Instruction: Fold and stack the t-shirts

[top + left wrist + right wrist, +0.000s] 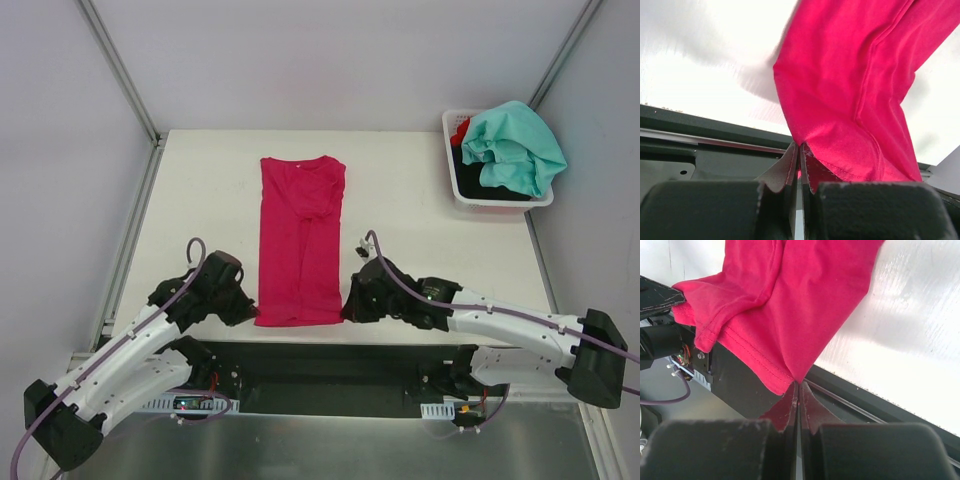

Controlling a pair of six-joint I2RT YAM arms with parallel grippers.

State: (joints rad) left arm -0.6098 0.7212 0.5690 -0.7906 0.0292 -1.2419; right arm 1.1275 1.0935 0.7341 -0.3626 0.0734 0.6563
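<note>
The magenta-pink t-shirt [300, 240] lies in a long narrow strip down the middle of the white bench [200, 190]. The left hand [248, 308] is clamped on its near left hem corner and the right hand [350, 303] on the near right corner. At the bench's far right, a white basket [449, 128] holds a teal-mint t-shirt [515, 145] over black [490, 188] and red [460, 130] ones. Pale walls surround the bench.
</note>
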